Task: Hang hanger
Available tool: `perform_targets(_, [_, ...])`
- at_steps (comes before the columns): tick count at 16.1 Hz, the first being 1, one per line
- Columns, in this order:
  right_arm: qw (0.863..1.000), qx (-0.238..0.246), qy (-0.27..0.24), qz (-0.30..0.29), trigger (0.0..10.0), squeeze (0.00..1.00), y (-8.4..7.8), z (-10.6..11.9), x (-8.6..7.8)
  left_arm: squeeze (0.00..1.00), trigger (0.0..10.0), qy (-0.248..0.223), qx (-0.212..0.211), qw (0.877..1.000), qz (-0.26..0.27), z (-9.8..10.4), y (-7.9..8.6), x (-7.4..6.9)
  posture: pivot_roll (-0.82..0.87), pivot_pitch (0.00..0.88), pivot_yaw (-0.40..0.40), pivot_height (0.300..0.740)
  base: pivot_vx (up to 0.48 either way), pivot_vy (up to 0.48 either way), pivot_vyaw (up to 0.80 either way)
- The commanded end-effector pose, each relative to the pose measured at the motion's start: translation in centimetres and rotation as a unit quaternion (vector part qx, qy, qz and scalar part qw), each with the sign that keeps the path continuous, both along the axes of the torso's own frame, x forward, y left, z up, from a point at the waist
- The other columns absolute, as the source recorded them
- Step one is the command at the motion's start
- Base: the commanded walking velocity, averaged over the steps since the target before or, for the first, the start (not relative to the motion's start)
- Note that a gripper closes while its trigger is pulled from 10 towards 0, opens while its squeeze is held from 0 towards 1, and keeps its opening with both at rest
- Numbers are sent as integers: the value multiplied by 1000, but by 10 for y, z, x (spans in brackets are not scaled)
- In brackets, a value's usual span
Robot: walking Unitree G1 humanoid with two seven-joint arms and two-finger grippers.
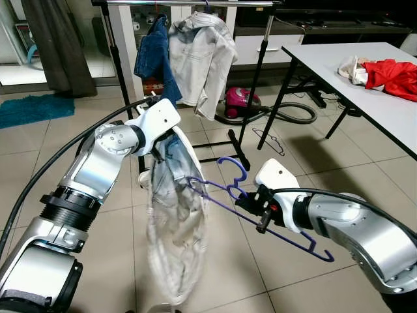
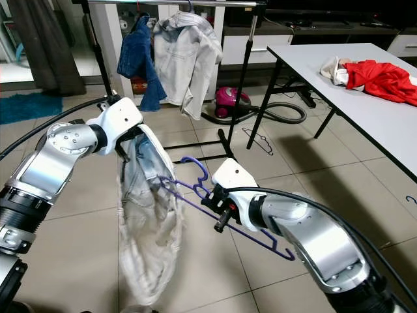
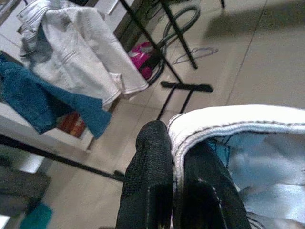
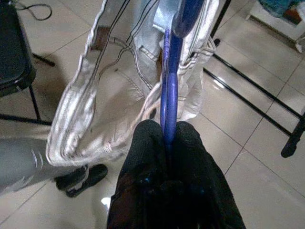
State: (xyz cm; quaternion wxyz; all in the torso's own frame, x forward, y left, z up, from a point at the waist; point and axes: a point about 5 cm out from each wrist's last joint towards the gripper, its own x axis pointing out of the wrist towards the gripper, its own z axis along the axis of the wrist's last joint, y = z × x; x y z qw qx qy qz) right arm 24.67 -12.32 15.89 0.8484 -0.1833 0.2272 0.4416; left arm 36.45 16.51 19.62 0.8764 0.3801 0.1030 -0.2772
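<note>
2 arms | L fingers pinch jacket | R fingers clamp hanger | tile floor

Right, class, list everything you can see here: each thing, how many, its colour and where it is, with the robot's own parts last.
Hanger: one, blue, held in front of robot, one end in the garment.
Garment: one, pale denim, hanging from left claw.
Rail: one, black frame, behind.
Jacket: one, pale, on rail.
Jeans: one, blue, on rail beside jacket.
Vacuum cleaner: one, pink, floor under rail.
Table: one, white, right.
Clothes: heap, red and cream, on table.
Spare hanger: one, thin, floor.
Left claw: shut on garment.
Right claw: shut on hanger.
</note>
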Motion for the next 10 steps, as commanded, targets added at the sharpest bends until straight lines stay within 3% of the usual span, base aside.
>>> perform_targets(1, [1000, -1, -14, -3, 10000, 0, -2, 6, 0, 0, 0, -34, -14, 999, 6, 19, 1, 5, 86, 0, -32, 740, 0, 0, 0])
perform_targets(4, [1000, -6, -8, 9, 10000, 0, -2, 6, -3, 0, 0, -49, -11, 999, 18, 19, 4, 8, 79, 0, -30, 740, 0, 0, 0])
perform_targets(5, [1000, -22, -6, 5, 10000, 0, -1, 0, -2, 0, 0, -41, -112, 993, 17, 26, -5, 7, 78, 0, -32, 740, 0, 0, 0])
perform_targets(6, [1000, 0, 6, 12, 10000, 0, 4, -1, -3, 0, 0, -45, -164, 985, 7, 34, -11, 6, 80, 0, -35, 740, 0, 0, 0])
perform_targets(7, [1000, 4, 4, 9, 10000, 0, 6, 0, -4, 0, 0, -51, -190, 980, 3, 39, -13, 5, 79, 0, -35, 740, 0, 0, 0])
perform_targets(8, [1000, -7, -3, 7, 10000, 0, 8, -2, -5, 0, 0, -71, -260, 963, 1, 53, -11, 4, 78, 0, -29, 740, 0, 0, 0])
perform_targets(10, [999, -13, -25, -24, 10000, 0, 5, -4, -2, 0, 0, -90, -298, 950, -3, 65, -6, 2, 82, 0, -29, 740, 0, 0, 0])
